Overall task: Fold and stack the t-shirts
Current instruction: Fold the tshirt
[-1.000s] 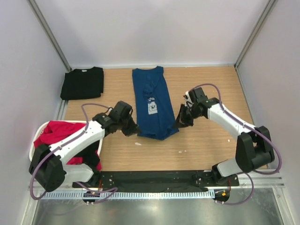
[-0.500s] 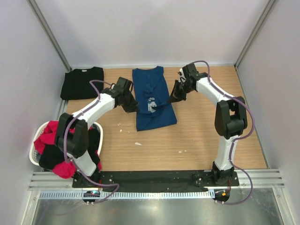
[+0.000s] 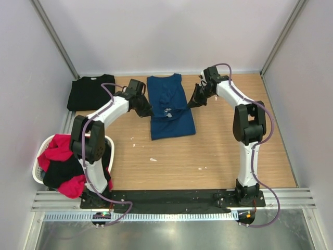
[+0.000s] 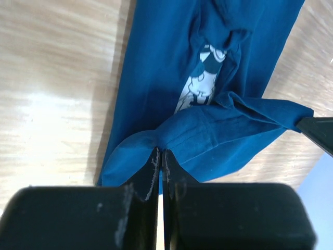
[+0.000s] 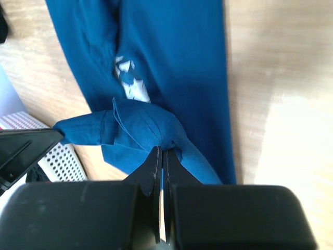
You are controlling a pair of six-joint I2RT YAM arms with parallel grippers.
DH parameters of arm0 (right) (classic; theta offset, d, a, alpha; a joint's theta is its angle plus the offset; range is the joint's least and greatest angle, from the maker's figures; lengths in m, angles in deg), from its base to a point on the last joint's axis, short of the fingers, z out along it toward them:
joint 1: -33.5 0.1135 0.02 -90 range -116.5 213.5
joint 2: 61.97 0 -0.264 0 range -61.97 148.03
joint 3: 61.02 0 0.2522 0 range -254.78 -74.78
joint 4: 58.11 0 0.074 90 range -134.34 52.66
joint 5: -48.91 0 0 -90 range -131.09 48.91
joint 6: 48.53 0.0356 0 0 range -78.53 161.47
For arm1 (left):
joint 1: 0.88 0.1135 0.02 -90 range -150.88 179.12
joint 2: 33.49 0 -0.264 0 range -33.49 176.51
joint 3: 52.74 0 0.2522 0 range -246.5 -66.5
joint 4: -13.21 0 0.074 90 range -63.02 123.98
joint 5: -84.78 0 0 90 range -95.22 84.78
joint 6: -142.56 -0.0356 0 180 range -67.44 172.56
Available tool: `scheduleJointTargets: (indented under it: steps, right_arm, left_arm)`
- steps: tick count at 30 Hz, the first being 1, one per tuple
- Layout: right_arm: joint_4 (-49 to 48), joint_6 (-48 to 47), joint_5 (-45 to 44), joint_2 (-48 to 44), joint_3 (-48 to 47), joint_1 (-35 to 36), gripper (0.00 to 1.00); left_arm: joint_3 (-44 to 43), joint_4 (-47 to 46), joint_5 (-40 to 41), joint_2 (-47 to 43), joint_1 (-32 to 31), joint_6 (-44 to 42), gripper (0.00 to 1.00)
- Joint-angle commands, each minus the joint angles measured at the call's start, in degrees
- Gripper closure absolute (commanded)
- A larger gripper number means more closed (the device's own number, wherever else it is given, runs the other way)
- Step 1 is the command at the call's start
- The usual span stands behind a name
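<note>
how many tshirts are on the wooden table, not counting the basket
2: a navy blue cotton t-shirt at centre, half folded, and a folded black cotton t-shirt at the far left corner. Red and black cloth in the white plastic basket may hide more.

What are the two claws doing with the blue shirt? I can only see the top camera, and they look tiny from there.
Observer: The left wrist camera shows the left gripper pinched shut on a hem corner of the blue t-shirt, held above the rest of the shirt.
Operator: And the other claw?
Observer: The right wrist camera shows the right gripper shut on the other hem corner in the same way.
Operator: Is there a picture on the shirt?
Observer: Yes, a pale print, partly hidden by a crease and by the folded-over hem.
</note>
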Motion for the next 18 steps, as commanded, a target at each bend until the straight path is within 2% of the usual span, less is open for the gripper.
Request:
scheduleJointTargets:
  steps: [1,18]
  right_arm:
    - [-0.1,-1.0,1.1,2.0,-4.9,-0.3,0.99]
    - [1.9,-2.7,-0.6,9.5,-14.9,-0.2,0.99]
  left_arm:
    - [-3.3,-2.5,-1.3,2.1,0.7,-1.5,1.00]
    - [-5.6,-5.6,-0.3,7.3,3.5,-1.1,1.00]
